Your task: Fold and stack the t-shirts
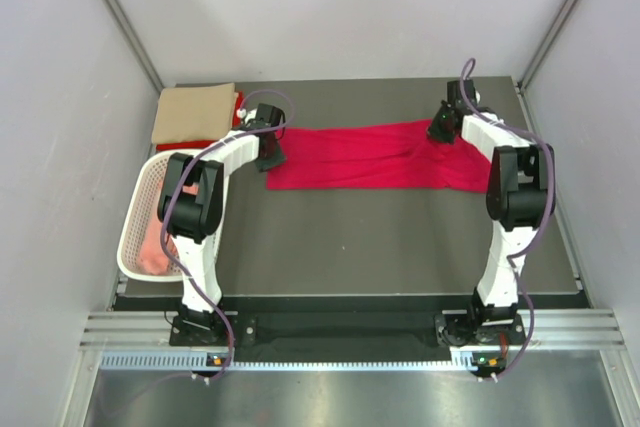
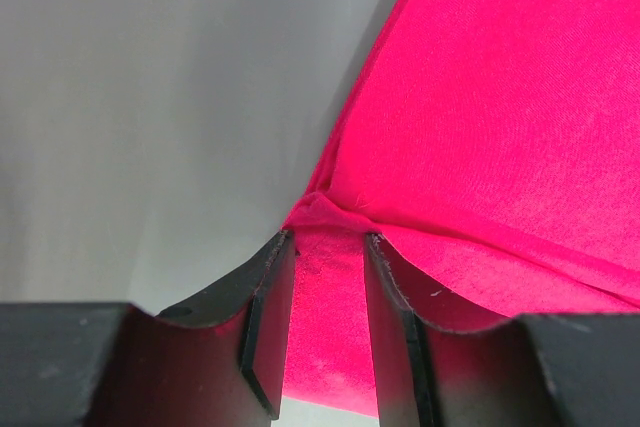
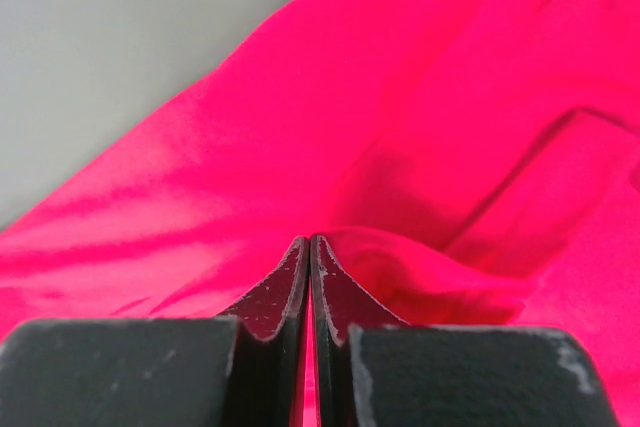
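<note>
A bright red t-shirt [image 1: 360, 157] lies stretched as a long band across the back of the table between my two grippers. My left gripper [image 1: 272, 155] is at the band's left end. In the left wrist view its jaws [image 2: 325, 237] stand apart, with red cloth [image 2: 500, 97] showing in the gap and puckered at the tips. My right gripper [image 1: 440, 132] is at the band's right part. In the right wrist view it [image 3: 309, 239] is shut, a thin sliver of the red cloth [image 3: 400, 97] pinched between its pads.
A folded tan t-shirt [image 1: 195, 112] lies at the back left corner, with a bit of red cloth [image 1: 239, 110] showing at its right edge. A white mesh basket [image 1: 135, 212] stands at the left and holds a salmon pink t-shirt [image 1: 155, 247].
</note>
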### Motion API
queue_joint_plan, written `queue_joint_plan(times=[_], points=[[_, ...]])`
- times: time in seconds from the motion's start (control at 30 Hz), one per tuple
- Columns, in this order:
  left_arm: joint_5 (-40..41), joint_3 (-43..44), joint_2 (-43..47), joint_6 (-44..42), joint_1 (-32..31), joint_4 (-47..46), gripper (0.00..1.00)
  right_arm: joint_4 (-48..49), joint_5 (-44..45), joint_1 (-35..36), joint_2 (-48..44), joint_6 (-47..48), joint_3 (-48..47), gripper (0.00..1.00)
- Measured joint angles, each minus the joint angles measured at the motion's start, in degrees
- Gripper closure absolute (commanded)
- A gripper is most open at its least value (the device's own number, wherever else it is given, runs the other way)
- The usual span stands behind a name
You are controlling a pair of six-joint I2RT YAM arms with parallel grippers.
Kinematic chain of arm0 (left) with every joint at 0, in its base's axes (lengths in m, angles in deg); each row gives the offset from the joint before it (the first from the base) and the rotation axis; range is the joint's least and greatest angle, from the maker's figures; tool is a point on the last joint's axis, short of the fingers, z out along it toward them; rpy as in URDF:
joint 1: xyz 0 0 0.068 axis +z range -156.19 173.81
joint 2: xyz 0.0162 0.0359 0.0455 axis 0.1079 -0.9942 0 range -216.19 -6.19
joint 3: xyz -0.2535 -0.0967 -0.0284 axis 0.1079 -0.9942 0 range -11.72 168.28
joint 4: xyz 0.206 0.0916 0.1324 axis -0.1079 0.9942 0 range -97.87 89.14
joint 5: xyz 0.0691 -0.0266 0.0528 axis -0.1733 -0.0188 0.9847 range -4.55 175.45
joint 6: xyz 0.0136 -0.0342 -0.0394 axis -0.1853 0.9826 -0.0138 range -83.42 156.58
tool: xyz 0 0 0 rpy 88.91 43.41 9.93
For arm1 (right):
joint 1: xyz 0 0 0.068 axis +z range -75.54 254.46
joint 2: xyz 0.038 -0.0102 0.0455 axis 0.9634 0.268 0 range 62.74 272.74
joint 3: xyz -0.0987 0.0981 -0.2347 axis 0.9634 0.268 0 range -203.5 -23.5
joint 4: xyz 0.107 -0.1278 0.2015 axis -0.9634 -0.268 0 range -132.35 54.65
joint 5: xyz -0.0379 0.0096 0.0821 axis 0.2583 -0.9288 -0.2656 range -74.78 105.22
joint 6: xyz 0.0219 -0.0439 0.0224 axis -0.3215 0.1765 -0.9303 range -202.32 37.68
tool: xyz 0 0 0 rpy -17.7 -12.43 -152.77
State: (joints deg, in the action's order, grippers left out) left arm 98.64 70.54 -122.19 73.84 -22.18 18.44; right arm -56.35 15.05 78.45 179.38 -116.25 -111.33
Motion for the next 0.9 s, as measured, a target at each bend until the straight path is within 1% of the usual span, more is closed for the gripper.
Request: queue_joint_plan(times=[0.03, 0.1, 0.13, 0.17, 0.2, 0.27, 0.33, 0.4, 0.53, 0.9], points=[[0.0, 0.0, 0.0, 0.1, 0.0, 0.0, 0.61, 0.0, -0.2, 0.0, 0.5, 0.5, -0.3, 0.95], [0.0, 0.0, 0.0, 0.1, 0.0, 0.0, 0.61, -0.5, -0.7, 0.1, 1.4, 1.9, -1.1, 0.89], [0.0, 0.0, 0.0, 0.1, 0.0, 0.0, 0.61, -0.9, -0.8, 0.2, 1.9, 2.7, -1.6, 0.83], [0.0, 0.0, 0.0, 0.1, 0.0, 0.0, 0.61, -1.3, -0.9, 0.2, 2.0, 3.7, -2.2, 0.79], [0.0, 0.0, 0.0, 0.1, 0.0, 0.0, 0.61, -1.5, -1.0, 0.2, 2.0, 4.3, -2.4, 0.71], [0.0, -0.1, 0.0, 0.1, 0.0, -0.1, 0.61, -1.8, -0.9, 0.3, 2.0, 6.0, -3.5, 0.65], [0.0, -0.2, 0.0, 0.1, 0.0, -0.2, 0.61, -2.1, -0.1, 0.3, 1.8, 7.3, -4.2, 0.64], [0.0, -0.2, 0.0, 0.1, 0.0, -0.2, 0.61, -3.1, 1.0, 0.3, 1.4, 7.1, -4.2, 0.67], [0.0, -0.2, 0.0, 0.2, 0.0, -0.2, 0.61, -6.7, 2.9, 0.3, 0.6, 2.6, -4.1, 0.68], [-0.5, -0.2, 0.0, 0.3, 0.0, -0.2, 0.61, -9.7, 5.1, 0.4, 0.5, -7.3, -3.7, 0.69]])
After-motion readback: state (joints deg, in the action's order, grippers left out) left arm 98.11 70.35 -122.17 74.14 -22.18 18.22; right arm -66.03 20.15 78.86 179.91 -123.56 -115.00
